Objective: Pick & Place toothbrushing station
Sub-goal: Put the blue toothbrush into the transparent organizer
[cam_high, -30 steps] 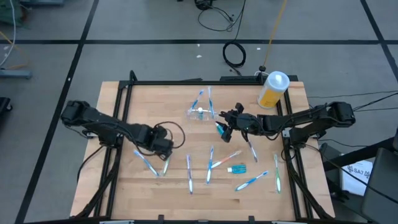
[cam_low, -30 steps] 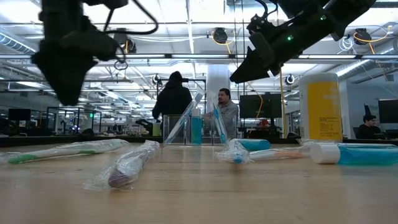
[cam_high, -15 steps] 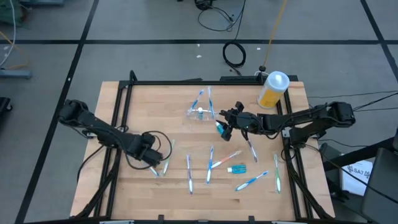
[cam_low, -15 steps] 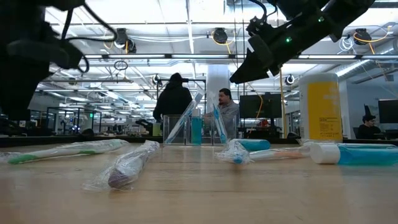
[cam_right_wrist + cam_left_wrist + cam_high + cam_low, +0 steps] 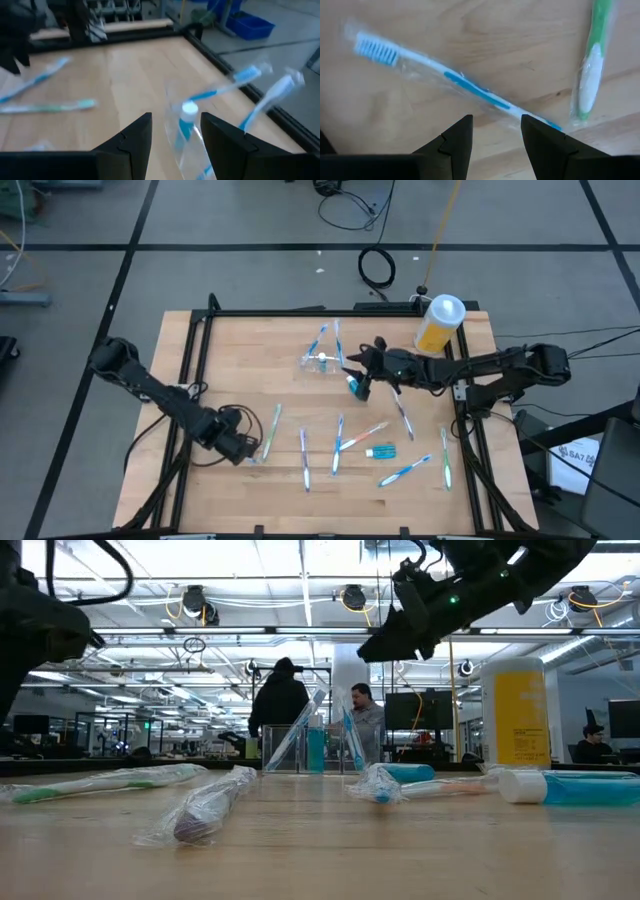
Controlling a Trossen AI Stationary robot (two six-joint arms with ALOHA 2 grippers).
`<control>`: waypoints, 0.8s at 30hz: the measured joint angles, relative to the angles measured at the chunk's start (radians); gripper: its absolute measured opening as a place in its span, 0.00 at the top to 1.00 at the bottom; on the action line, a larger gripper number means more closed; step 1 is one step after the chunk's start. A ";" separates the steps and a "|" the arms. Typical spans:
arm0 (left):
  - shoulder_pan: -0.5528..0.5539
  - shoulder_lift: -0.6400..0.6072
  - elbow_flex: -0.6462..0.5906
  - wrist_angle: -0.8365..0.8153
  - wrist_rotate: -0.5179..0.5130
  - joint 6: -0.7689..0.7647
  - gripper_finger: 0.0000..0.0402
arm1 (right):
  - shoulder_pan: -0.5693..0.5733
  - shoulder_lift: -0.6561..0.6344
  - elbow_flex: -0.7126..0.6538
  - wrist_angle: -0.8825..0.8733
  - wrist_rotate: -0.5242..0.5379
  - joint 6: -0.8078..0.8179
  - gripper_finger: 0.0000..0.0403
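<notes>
Pale wooden tabletop (image 5: 220, 370) framed by a black rail fills the high view, and we find most bare room along its left side and far-left corner. Our left gripper (image 5: 245, 448) sits low near the front-left, arm stretched in from the left edge; its fingers (image 5: 459, 137) stand parted just above a wrapped blue-and-white toothbrush (image 5: 455, 82), with a green-and-white toothbrush (image 5: 590, 70) just beside it. Loose toothbrushes lie scattered across the front middle, and a teal toothpaste tube (image 5: 382, 451) lies among them. Farther back, the clear cup (image 5: 322, 363) stands near the middle with toothbrushes and a tube leaning in it. Our right gripper (image 5: 361, 371) hovers just beside the cup, arm reaching in from the right edge, fingers parted. The yellow bottle (image 5: 438, 324) stands at the far-right corner.
</notes>
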 joint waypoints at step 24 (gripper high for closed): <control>-0.086 0.031 -0.181 0.142 -0.143 -0.523 0.56 | -0.085 0.000 0.000 0.087 0.000 0.000 0.59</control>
